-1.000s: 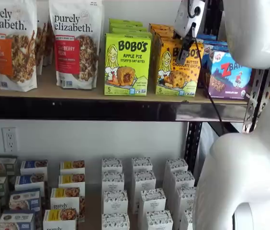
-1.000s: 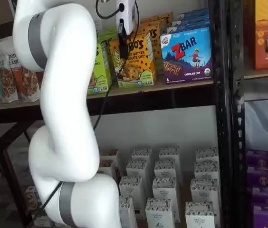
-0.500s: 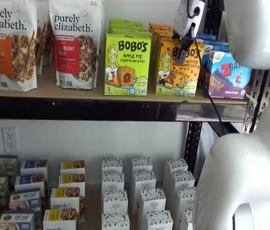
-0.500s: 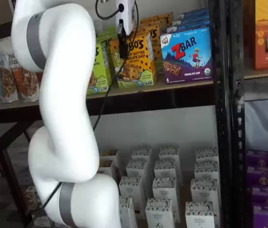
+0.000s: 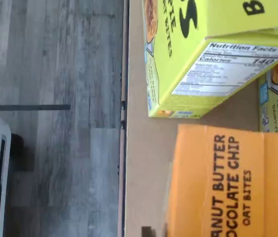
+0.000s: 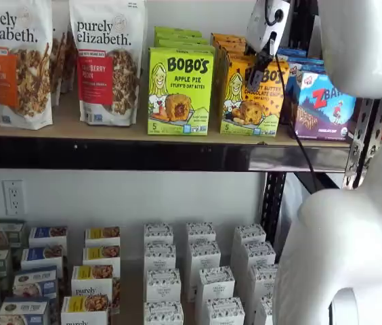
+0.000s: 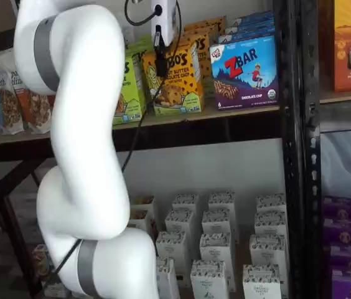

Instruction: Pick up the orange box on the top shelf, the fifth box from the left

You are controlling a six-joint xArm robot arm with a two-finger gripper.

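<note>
Looking at the orange box (image 6: 248, 95), I see it upright in the upper centre-right of the frame, standing on the top shelf (image 6: 96, 128) near the front rail; in both shelf views its feet seem to rest on the board. To its left stands the green Apple Pie carton (image 6: 179, 90), just beside it, and to its right the blue ZBar box (image 6: 323, 101). The end effector (image 6: 262, 62) hangs at the upper part of the orange box, its white body above the carton's top edge and the black fingers down in front of the printed face. I see the fingers only side-on, so I cannot tell if they are apart or clamped on the carton. The wrist view shows the orange top panel (image 5: 227, 182) very close, with the green carton (image 5: 203, 49) next to it. My judgement: the approach is done, the grasp is perhaps being made, and the lift off the shelf is not yet done.
</note>
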